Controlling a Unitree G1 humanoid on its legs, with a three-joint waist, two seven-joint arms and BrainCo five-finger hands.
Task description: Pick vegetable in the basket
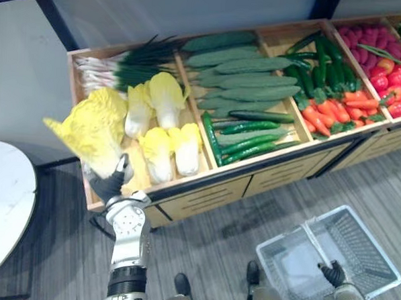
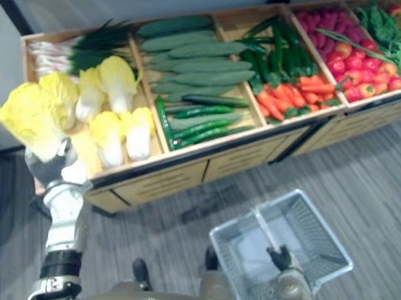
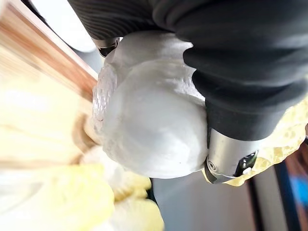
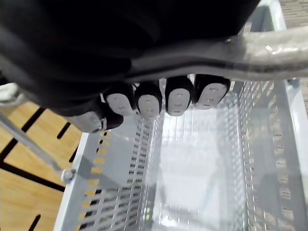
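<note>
Status: pick looks done, drop-off not yet.

I'm gripping one napa cabbage (image 1: 94,127) in my left hand (image 1: 111,182), fingers wrapping its white base. In the left wrist view that base is sitting tight against the hand's dark cover. The cabbage is showing at the left middle of the left eye view, leafy end pointing up and left, overlapping the front left corner of the wooden display stand (image 1: 205,190). I'm judging it as lifted clear of its bin, not resting on the other napa cabbages (image 1: 166,98) to its right.

My right hand (image 1: 333,273) is curling round the handle (image 1: 314,243) of the wire basket (image 1: 366,256), lower right of the frame, over the floor (image 1: 236,232) in front of the stand. In the right wrist view the fingertips (image 4: 178,101) are closing under the handle bar. The basket bottom is bare, nothing in it yet.

Cabbage and basket are sitting well apart, on opposite sides of the frame.

Left to do:
- carrying the cabbage across to the lower right
- getting it over the basket opening
- lowering and releasing

The handle is running across the middle of the opening, so I'm expecting to go in on one side of it. The head looks bulky against either half.

Cucumbers (image 1: 244,78), carrots (image 1: 337,110) and green onions (image 1: 124,65) are lying in their bins, not in play.
</note>
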